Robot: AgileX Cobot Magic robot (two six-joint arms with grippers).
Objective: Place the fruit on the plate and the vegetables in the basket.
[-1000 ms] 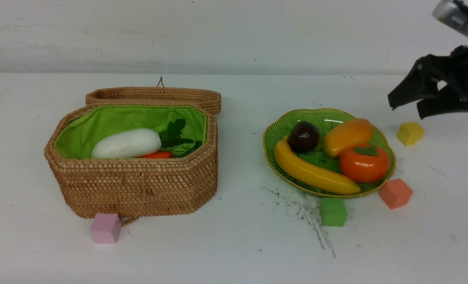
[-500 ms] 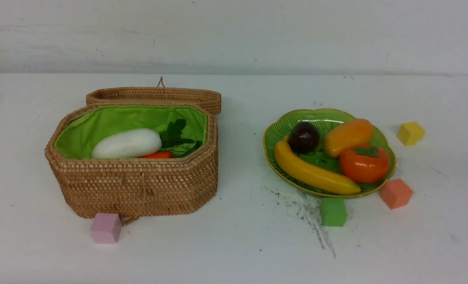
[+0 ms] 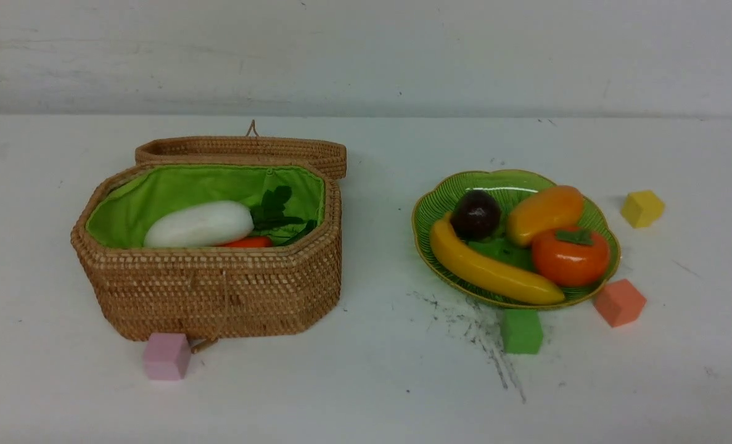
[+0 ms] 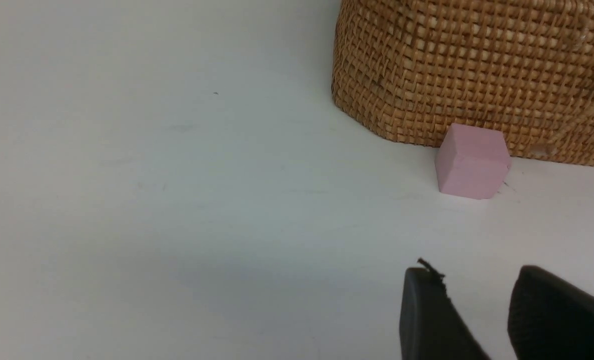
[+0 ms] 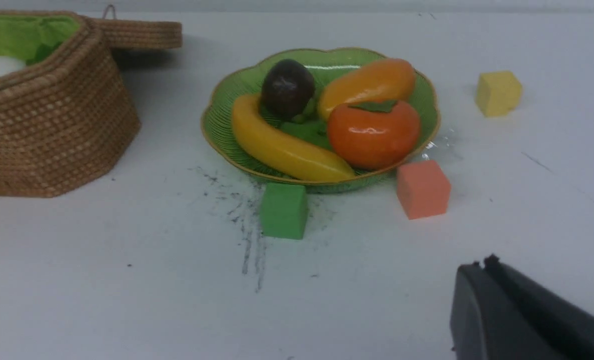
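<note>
With both arms out of the front view, bench is open around basket [image 3: 211,290] and plate [image 3: 440,203].
Left gripper [image 4: 477,300] part open, empty; right gripper [image 5: 482,280] closed, empty; no readable text.

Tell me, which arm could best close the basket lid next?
Probably the left: its pincer hangs open near the pink cube by the basket. The right pincer, shut, faces the plate.

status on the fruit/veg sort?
Looks done. Banana, dark fruit, mango and persimmon lie on the plate. Radish and pepper are in the basket; no eggplant shows. Nothing in hand: left gripper empty, right gripper shut.
</note>
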